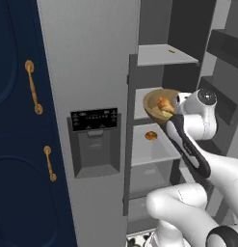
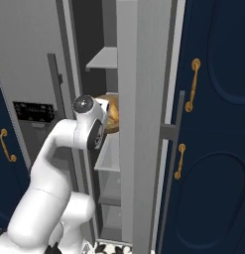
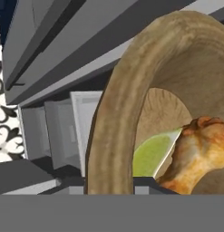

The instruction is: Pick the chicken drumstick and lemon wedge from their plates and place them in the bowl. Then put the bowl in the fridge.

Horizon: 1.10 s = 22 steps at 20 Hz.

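Stage: final leg of the task, as judged from how things lie; bowl is loaded and is being carried into the open fridge.
Bowl (image 1: 156, 103): brown wooden, held up at the front of a middle shelf (image 1: 154, 149) area in the left base view, tilted so its inside faces outward; whether it rests on any shelf cannot be told.
Chicken drumstick (image 3: 195, 156): inside the bowl, golden-brown, lying against the lower inner wall in the hand view.
Lemon wedge (image 3: 152, 154): inside the bowl, just beside the drumstick and touching it.
Jaws: clenched on the bowl's rim, judged from the hand view, where the rim runs straight up from the bottom edge; the gripper (image 1: 174, 112) sits at the bowl's near edge. The finger tips themselves show on either side of the rim.
Fridge (image 1: 86, 72): one door with black dispenser panel (image 1: 94, 118) closed, the other side open, grey shelves exposed.
Other item: small orange-brown object (image 1: 150, 135) on the shelf below the bowl; too small to identify.
Done: both foods in the bowl; bowl lifted to the fridge.
Left: set bowl level on a shelf, release, withdraw arm.
Risk: tilt could spill the contents.
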Tool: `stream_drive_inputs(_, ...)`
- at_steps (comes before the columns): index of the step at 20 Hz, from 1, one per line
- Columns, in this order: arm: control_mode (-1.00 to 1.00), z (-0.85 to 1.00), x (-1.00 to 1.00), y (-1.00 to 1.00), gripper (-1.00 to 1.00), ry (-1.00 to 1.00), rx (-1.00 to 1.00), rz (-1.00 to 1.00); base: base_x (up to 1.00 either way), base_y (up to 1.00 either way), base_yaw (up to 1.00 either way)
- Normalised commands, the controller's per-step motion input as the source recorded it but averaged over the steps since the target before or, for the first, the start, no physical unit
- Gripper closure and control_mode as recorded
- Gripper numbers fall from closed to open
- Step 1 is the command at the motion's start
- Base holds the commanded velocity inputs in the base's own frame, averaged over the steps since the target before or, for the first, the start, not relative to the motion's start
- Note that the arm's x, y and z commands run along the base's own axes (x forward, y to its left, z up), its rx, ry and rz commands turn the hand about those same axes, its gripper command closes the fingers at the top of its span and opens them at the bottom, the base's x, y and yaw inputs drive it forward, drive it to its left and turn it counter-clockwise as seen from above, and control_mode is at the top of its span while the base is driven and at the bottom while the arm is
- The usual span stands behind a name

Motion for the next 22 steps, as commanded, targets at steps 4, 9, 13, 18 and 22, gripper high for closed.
stream_drive_inputs(4, -1.00, -0.06, 0.24, -0.05, 1.00, 0.05, -0.05, 0.05, 0.00, 0.00, 0.00)
stream_drive_inputs(9, -1.00, -0.04, 0.57, 0.01, 1.00, 0.01, -0.06, 0.01, 0.00, 0.00, 0.00)
stream_drive_inputs(13, -1.00, -0.12, 0.70, 0.01, 1.00, 0.00, -0.01, 0.00, 0.00, 0.00, 0.00)
stream_drive_inputs(18, -1.00, -0.13, 0.67, 0.00, 1.00, 0.02, 0.00, 0.00, 0.00, 0.00, 0.00)
stream_drive_inputs(22, -1.00, -0.16, 0.71, 0.00, 1.00, 0.14, 0.00, 0.00, 0.00, 0.00, 0.00)
